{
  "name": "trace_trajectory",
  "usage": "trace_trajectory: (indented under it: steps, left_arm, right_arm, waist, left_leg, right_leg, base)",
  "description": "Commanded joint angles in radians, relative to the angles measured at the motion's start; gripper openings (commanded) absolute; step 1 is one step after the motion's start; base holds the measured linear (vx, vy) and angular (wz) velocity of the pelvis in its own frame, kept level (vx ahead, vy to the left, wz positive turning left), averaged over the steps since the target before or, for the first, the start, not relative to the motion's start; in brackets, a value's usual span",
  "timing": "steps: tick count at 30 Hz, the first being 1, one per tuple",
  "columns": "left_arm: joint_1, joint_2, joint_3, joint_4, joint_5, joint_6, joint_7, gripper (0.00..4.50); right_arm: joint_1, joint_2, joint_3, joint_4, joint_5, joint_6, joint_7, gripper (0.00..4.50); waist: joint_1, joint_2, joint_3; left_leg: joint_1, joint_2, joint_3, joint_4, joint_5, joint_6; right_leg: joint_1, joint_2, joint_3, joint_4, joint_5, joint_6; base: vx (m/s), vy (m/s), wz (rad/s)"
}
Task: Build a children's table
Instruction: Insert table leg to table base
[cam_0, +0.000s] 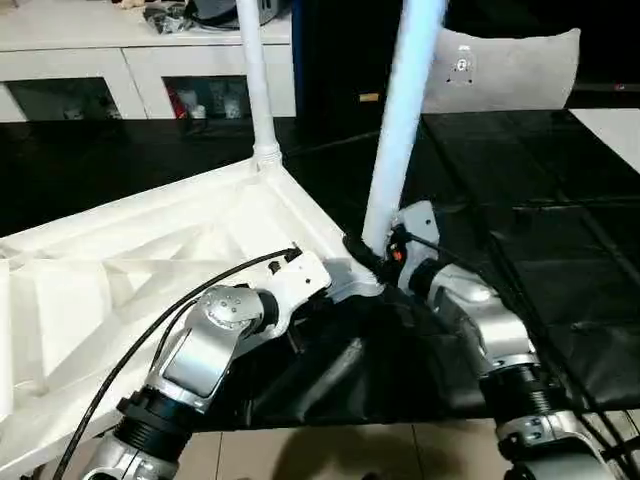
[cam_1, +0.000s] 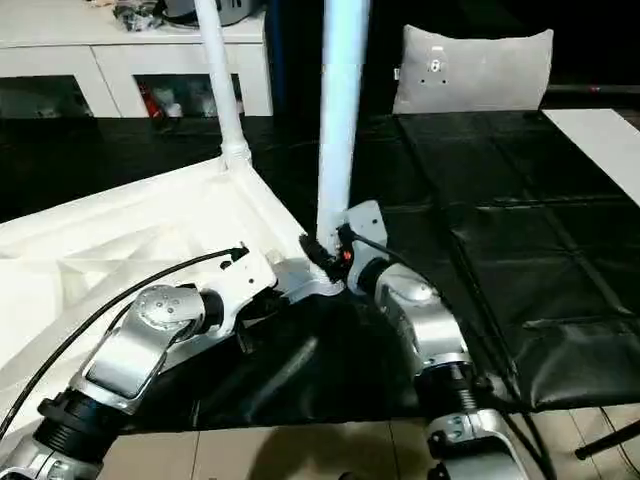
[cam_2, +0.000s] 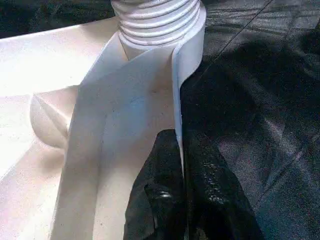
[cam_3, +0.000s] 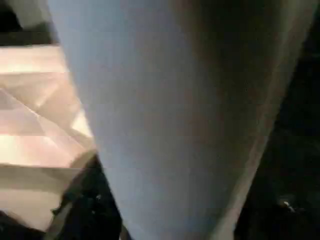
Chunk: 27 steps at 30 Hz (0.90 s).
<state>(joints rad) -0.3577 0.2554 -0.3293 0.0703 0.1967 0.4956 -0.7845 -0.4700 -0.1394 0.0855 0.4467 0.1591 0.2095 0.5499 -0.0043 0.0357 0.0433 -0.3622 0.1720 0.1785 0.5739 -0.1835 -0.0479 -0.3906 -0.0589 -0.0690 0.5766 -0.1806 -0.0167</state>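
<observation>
Head views, progress: white plastic rectangular table top (cam_0: 150, 260) lies ribbed underside up on black sheet-covered work surface (cam_0: 560, 250); far long tapered white tubular leg (cam_0: 256, 80) stands upright in its corner socket; near white tubular leg (cam_0: 400, 130) stands at the near corner, seating not confirmed. Other corners out of frame; judged roughly half done at most.
Head views, grippers: left gripper (cam_0: 345, 283) sits at the near corner rim; right gripper (cam_0: 372, 255) at the foot of the near leg, finger spacing not resolvable.
Left wrist view: black fingers (cam_2: 160, 200) pinched on the thin rim wall of the top, beside the threaded socket collar (cam_2: 157, 22). Smooth glossy plastic, ridged collar.
Right wrist view: near leg fills close foreground, smooth, matte, round; ribbing beyond; grip cannot be told.
</observation>
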Motion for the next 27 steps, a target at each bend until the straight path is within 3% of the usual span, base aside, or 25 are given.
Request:
trace_trajectory:
  steps: [1, 3, 5, 14, 17, 22, 27]
  left_arm:
    - [-0.010, 0.017, -0.008, -0.022, 0.008, -0.005, 0.005, 0.00]
    - [-0.010, 0.025, -0.007, -0.003, 0.005, -0.022, 0.006, 0.00]
    - [-0.012, 0.040, -0.016, 0.013, 0.013, -0.035, 0.003, 0.00]
    - [-0.028, 0.071, -0.028, 0.032, 0.002, -0.058, -0.021, 0.00]
    - [-0.035, 0.071, -0.034, 0.040, -0.007, -0.065, -0.023, 0.00]
    - [-0.041, 0.074, -0.040, 0.048, -0.018, -0.073, -0.028, 0.00]
    - [-0.038, 0.101, -0.055, 0.082, -0.033, -0.144, -0.076, 0.00]
  right_arm:
    - [0.012, 0.002, 0.020, 0.049, -0.014, 0.012, 0.018, 3.01]
    - [0.017, -0.005, 0.020, 0.050, -0.015, 0.000, 0.032, 3.22]
    - [0.026, -0.014, 0.019, 0.042, -0.015, -0.005, 0.042, 3.42]
    - [0.082, -0.060, -0.003, -0.018, 0.027, 0.019, 0.107, 4.22]
    - [0.094, -0.067, -0.004, -0.038, 0.029, 0.012, 0.117, 4.47]
    - [0.117, -0.079, -0.006, -0.076, 0.040, 0.011, 0.140, 4.47]
    - [0.166, -0.142, -0.001, -0.149, 0.042, -0.037, 0.202, 4.47]
  waist:
    - [0.010, 0.007, -0.049]
    - [0.017, 0.006, -0.058]
    - [0.020, 0.005, -0.056]
    - [0.024, 0.013, -0.054]
    - [0.026, 0.014, -0.055]
    - [0.038, 0.013, -0.057]
    - [0.051, 0.013, -0.058]
  left_leg:
    - [0.004, 0.059, -0.032, -0.073, -0.337, 0.023]
    - [-0.004, 0.057, -0.028, -0.066, -0.252, 0.042]
    - [-0.007, 0.057, -0.025, -0.064, -0.220, 0.060]
    - [-0.002, 0.056, -0.026, -0.064, -0.264, 0.050]
    - [-0.003, 0.056, -0.025, -0.061, -0.237, 0.057]
    - [-0.002, 0.058, -0.023, -0.057, -0.198, 0.069]
    - [-0.002, 0.056, -0.022, -0.055, -0.184, 0.081]
  right_leg:
    - [0.034, -0.086, 0.053, -0.080, -0.329, -0.187]
    - [0.042, -0.086, 0.053, -0.068, -0.214, -0.212]
    - [0.043, -0.085, 0.050, -0.065, -0.175, -0.223]
    - [0.044, -0.083, 0.048, -0.074, -0.249, -0.204]
    - [0.045, -0.084, 0.047, -0.071, -0.230, -0.213]
    - [0.045, -0.083, 0.048, -0.067, -0.201, -0.215]
    - [0.046, -0.083, 0.047, -0.065, -0.184, -0.210]
  base:
    - [0.000, 0.000, 0.00]
    - [0.000, 0.000, 0.00]
    - [0.000, 0.000, 0.00]
    - [0.000, 0.000, 0.00]
    - [0.000, 0.000, 0.00]
    - [0.000, 0.000, 0.00]
    - [0.000, 0.000, 0.00]
